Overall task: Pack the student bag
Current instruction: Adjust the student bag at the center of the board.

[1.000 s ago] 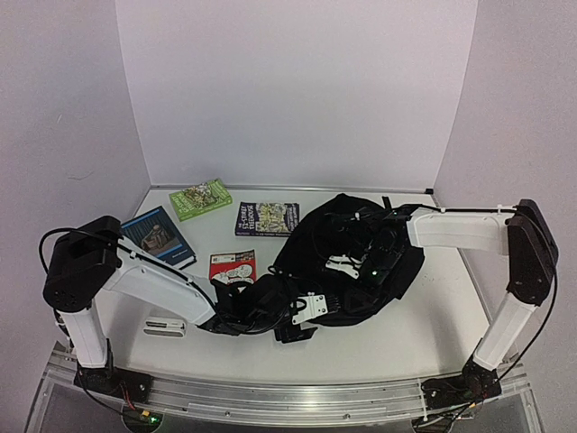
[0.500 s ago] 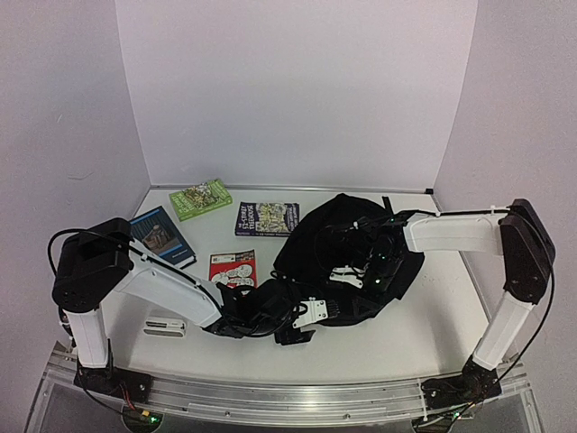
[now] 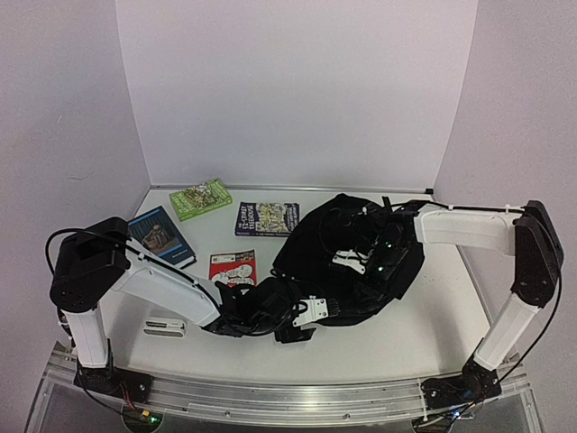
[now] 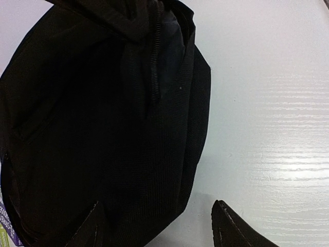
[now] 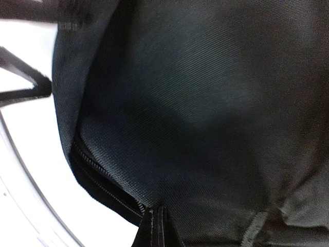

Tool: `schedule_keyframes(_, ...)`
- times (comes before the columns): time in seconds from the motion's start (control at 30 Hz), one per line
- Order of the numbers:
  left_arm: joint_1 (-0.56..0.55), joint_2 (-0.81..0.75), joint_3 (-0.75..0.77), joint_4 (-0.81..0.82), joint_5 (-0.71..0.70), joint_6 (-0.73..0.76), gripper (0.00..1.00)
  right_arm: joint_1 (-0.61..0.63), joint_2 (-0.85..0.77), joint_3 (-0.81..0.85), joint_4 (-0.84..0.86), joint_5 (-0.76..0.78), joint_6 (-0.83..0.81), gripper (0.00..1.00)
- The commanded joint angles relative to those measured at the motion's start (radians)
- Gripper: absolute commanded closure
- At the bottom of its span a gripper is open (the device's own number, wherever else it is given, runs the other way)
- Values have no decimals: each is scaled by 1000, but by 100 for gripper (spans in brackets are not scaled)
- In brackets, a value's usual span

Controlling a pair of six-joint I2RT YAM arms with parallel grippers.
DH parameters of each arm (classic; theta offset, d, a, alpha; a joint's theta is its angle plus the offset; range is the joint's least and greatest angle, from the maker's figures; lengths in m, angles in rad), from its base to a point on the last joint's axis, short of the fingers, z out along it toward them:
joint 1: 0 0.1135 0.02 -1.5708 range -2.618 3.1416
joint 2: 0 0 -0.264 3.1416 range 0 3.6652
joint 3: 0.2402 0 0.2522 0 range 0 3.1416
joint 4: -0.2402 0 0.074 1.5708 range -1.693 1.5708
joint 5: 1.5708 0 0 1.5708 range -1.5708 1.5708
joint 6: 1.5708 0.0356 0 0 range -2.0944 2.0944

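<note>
left gripper (image 4: 155, 211) spread at student bag (image 4: 92, 128) | right gripper (image 5: 156, 224) pinching its fabric | red book (image 3: 233, 265) near

Student bag (image 3: 311, 257): large black backpack of soft fabric, rounded outline, lying slumped on the white table (image 3: 433, 316), right of centre; zip line and black webbing straps visible at its edges

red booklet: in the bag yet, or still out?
Out. The red booklet lies flat on the table, just left of the student bag, in full view from the top camera.
</note>
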Motion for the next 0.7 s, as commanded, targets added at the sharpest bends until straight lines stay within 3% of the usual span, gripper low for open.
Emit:
schedule_keyframes(0.0, 2, -88, 0, 58, -20, 32, 28, -86, -77, 76, 9, -103, 67, 100)
schedule_keyframes(0.2, 11, -42, 23, 62, -53, 55, 28, -222, -104, 101, 36, -231, 150, 100)
schedule_keyframes(0.4, 48, 27, 68, 18, 0, 21, 33, -317, -110, 89, 101, -299, 253, 100)
schedule_keyframes(0.67, 73, 24, 63, -66, 97, -83, 65, -509, -133, 18, 240, -315, 411, 100)
